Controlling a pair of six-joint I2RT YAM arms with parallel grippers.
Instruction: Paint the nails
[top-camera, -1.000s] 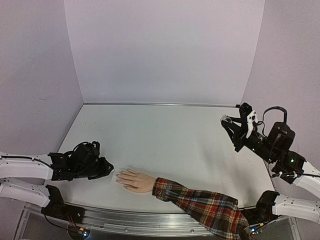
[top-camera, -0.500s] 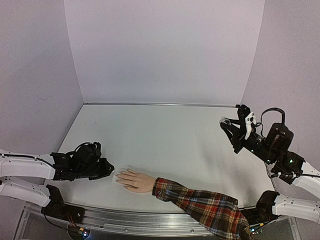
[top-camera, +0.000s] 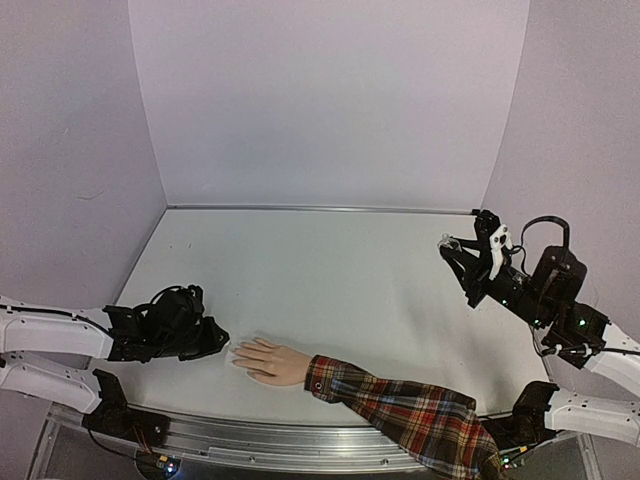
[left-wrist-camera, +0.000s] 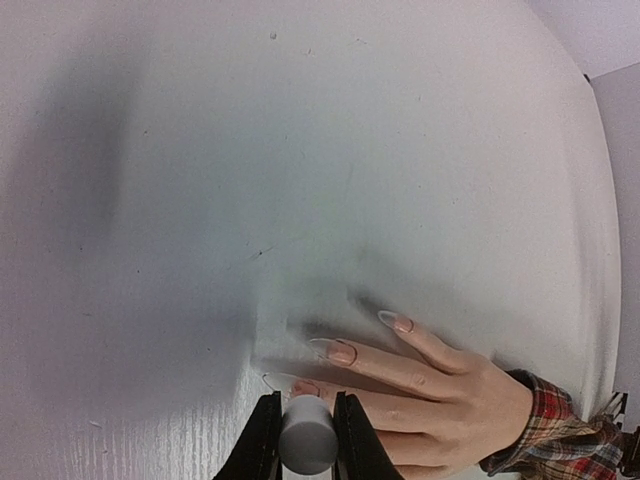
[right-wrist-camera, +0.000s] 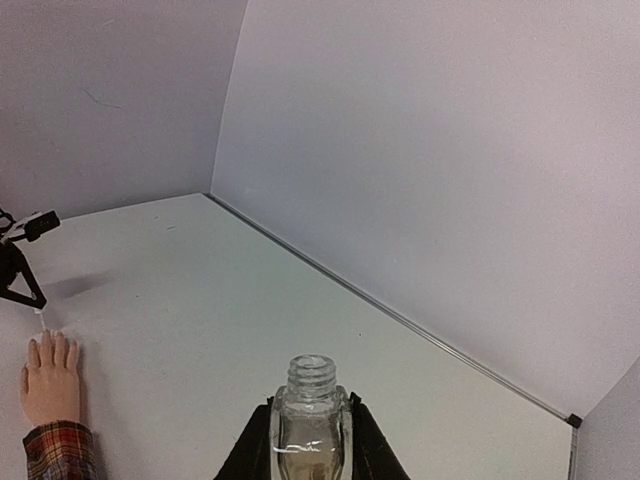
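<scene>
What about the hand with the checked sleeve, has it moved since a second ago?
No. The hand lies just where it was, the same gap from the table's front rail.

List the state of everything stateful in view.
left hand: shut on grey cylinder
right hand: shut on glass bottle
grey cylinder: gripped, at the fingertips
glass bottle: uncapped, held
plaid-sleeved hand: palm down on table, fingers spread
nails: long, painted or not unclear

Both arms spread wide, both grips closed.
My left hand (top-camera: 218, 340) lies low and level, pinching a grey cap (left-wrist-camera: 307, 448); my right hand (top-camera: 452, 246) is raised, pinching a glass bottle (right-wrist-camera: 311, 420).
</scene>
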